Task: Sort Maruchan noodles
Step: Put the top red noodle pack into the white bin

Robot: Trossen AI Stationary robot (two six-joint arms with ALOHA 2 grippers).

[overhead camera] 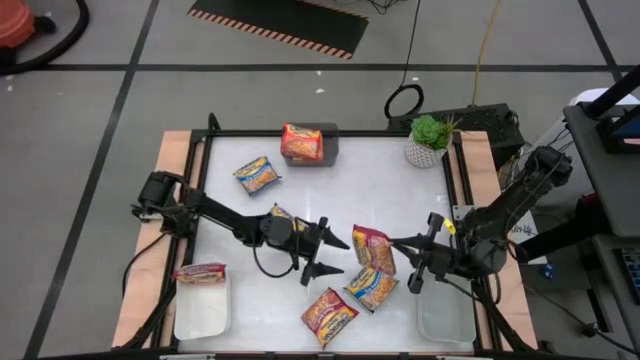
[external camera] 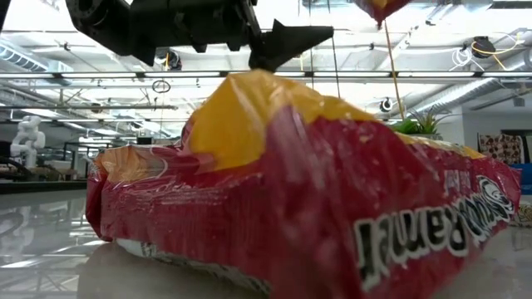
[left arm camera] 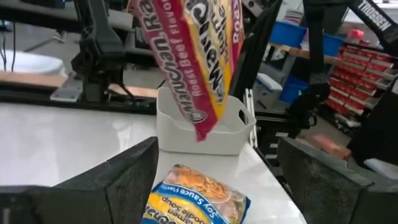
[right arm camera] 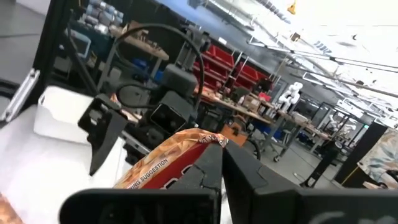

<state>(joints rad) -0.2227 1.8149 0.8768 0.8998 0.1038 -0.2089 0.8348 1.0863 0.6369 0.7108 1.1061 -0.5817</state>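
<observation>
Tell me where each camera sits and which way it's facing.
High: overhead, facing down; both arms, left end effector open.
Low: table height, level; near packet close, arm above.
Left wrist: past own fingers toward white tray.
Right wrist: right end effector shut on red packet, facing left arm.
Shared: both wrist views show red packet.

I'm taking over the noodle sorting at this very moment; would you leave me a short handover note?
Left gripper: open mid-table, holding nothing.
Right gripper: shut on the red packet, which hangs above the table facing the left gripper.
Done: one packet on the left white tray, one packet in the grey bin.
Left: the held red packet, plus four loose on the table: a blue-and-yellow packet near the bin, a packet under the left arm, a second blue-and-yellow packet and a red-and-yellow packet at the front. The right white tray is nearest the right gripper.
</observation>
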